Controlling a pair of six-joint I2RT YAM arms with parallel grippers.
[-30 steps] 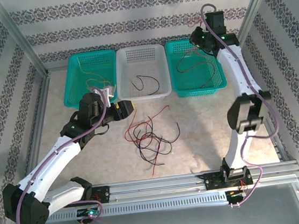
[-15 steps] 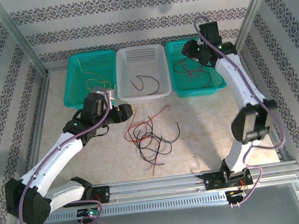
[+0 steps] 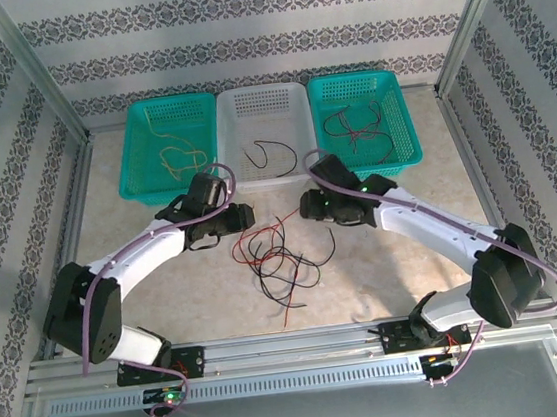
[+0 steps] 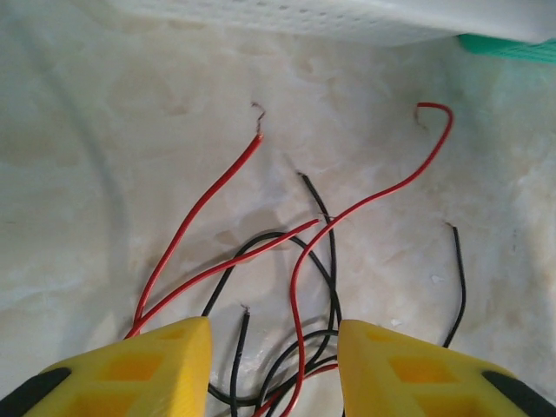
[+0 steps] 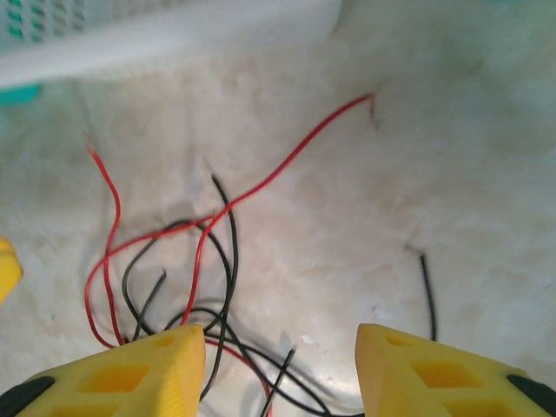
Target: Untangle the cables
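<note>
The cables (image 3: 279, 254) lie as a loose tangle of thin red and black wires on the table's middle. My left gripper (image 3: 246, 215) is at the tangle's upper left, my right gripper (image 3: 305, 205) at its upper right. In the left wrist view the left gripper (image 4: 274, 365) stands open, with red wire (image 4: 208, 208) and black wire (image 4: 330, 252) lying on the table between its yellow fingers (image 4: 148, 369). The right gripper (image 5: 280, 369) is open too, low over black loops (image 5: 228, 234) and a red strand (image 5: 287, 165). Neither holds a wire.
Three baskets stand in a row at the back. The left teal basket (image 3: 136, 154) holds yellow wires, the white basket (image 3: 271, 181) one black wire, the right teal basket (image 3: 404, 114) red and black wires. Metal frame posts border both sides.
The right arm swung from over the right teal basket down to the tangle, leaving wires in that basket. The left gripper advanced to the tangle and its jaws narrowed.
</note>
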